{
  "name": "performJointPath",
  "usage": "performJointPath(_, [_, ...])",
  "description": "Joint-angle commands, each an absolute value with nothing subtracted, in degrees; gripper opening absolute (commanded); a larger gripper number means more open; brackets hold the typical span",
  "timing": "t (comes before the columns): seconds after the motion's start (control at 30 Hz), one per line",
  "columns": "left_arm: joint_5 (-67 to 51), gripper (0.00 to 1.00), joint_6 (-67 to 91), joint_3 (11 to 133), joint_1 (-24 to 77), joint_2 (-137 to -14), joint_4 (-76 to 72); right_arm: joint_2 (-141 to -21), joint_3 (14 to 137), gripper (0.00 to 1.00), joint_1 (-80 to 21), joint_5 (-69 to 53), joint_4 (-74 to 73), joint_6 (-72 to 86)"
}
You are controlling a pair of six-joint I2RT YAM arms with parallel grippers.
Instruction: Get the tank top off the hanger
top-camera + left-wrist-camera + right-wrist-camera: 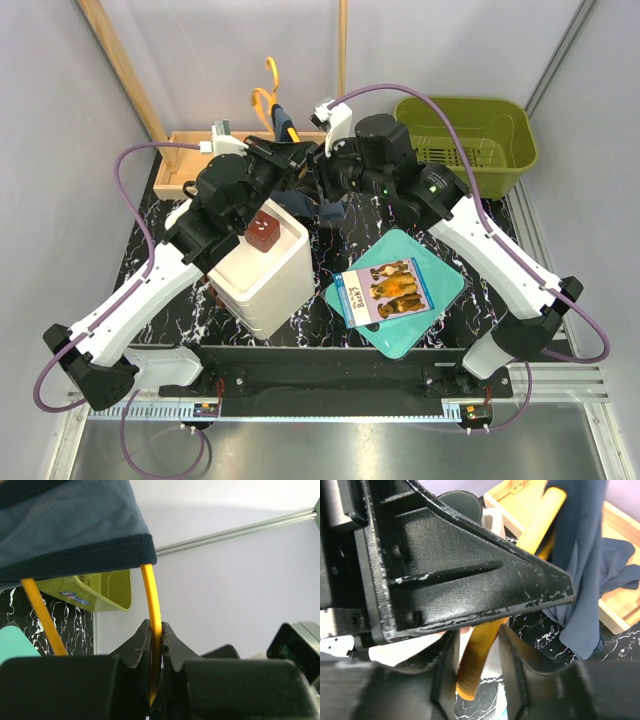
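Note:
The yellow-orange hanger is held up at the back middle. The slate-blue tank top droops from it under the two wrists. My left gripper is shut on a thin hanger arm, which runs up from the gripper into the tank top's hem. My right gripper faces it. In the right wrist view the hanger's arm end lies slanted between that gripper's narrowly spaced fingers and is not yet gripped. The tank top hangs to its right.
A wooden tray lies at the back left under a tall wooden frame. A green basket is at the back right. A white box with a dark red cube stands left of centre. A teal tray holding a booklet lies to its right.

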State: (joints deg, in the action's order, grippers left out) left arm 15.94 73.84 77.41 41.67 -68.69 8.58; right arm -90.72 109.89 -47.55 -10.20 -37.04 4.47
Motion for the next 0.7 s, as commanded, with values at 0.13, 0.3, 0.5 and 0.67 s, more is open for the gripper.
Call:
performJointPath(0.13, [16.2,0.0,74.5,78.8,45.4,-66.2,2.5,-90.1,107.5,0.13,-48.3,-0.3,-27.4,6.2])
performJointPath(0.3, [18.1,0.0,74.0,78.3,46.0,-65.6,3.3,-89.6,105.6,0.0,-48.3,2.0,-25.2,6.9])
performJointPath(0.5, [18.3,0.06,73.0,79.0,46.2,-66.0,4.3,-88.7,104.5,0.0,-49.0,5.1,-23.1,5.8])
performJointPath(0.67, [17.7,0.36,71.0,79.0,46.1,-65.8,5.0,-85.2,99.6,0.0,-49.6,8.5,-17.3,3.7])
